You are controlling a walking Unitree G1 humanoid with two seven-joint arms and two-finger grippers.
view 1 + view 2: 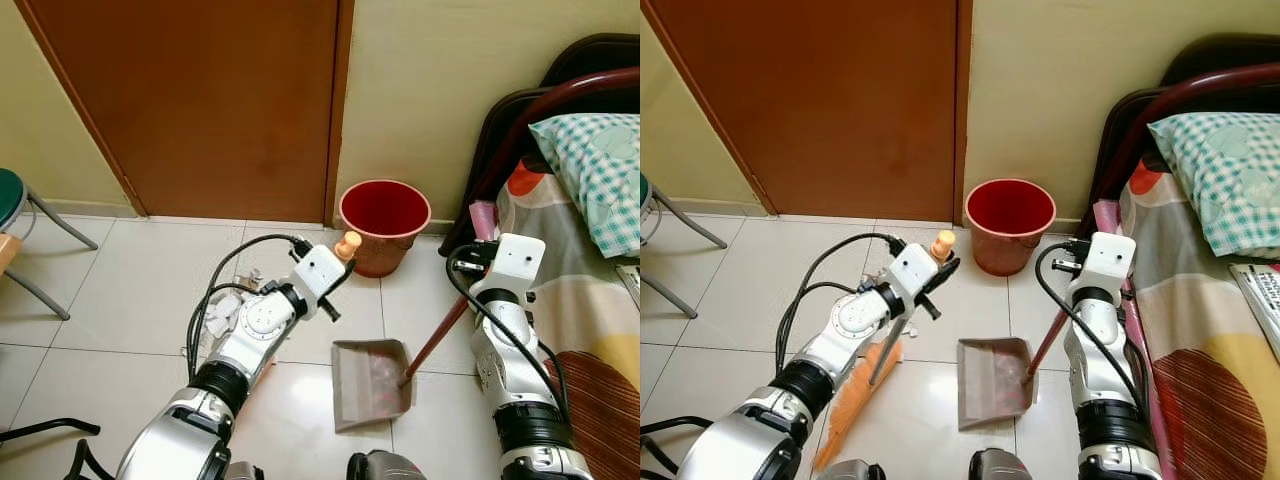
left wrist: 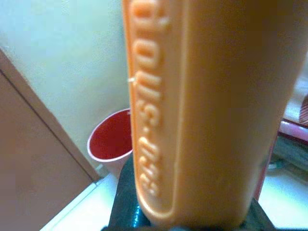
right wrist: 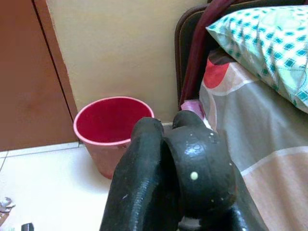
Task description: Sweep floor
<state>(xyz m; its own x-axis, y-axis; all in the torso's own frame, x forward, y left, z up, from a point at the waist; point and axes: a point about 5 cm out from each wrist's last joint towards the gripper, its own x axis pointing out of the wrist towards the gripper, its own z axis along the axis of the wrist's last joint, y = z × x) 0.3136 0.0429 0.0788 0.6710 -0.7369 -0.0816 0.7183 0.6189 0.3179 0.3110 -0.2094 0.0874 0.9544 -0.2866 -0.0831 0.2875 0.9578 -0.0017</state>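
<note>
My left gripper [image 1: 934,280] is shut on the orange-tipped broom handle [image 1: 942,243]. That handle's embossed orange grip [image 2: 202,110] sits right at the lens in the left wrist view. The broom's orange bristles [image 1: 854,402] rest on the white tiles beside my left arm. A grey dustpan [image 1: 370,385] lies on the floor between my arms. Its dark red handle [image 1: 435,340] slants up to my right wrist. My right gripper [image 3: 177,168] has its fingers pressed shut, and its hold on the handle is hidden behind the arm. A red bin [image 1: 385,212] stands against the wall beyond.
Crumpled white paper [image 1: 220,315] lies on the tiles by my left arm. A brown door [image 1: 200,100] is ahead and a stool [image 1: 12,205] stands at the left. A bed [image 1: 590,290] with a checked pillow [image 1: 595,170] runs along the right.
</note>
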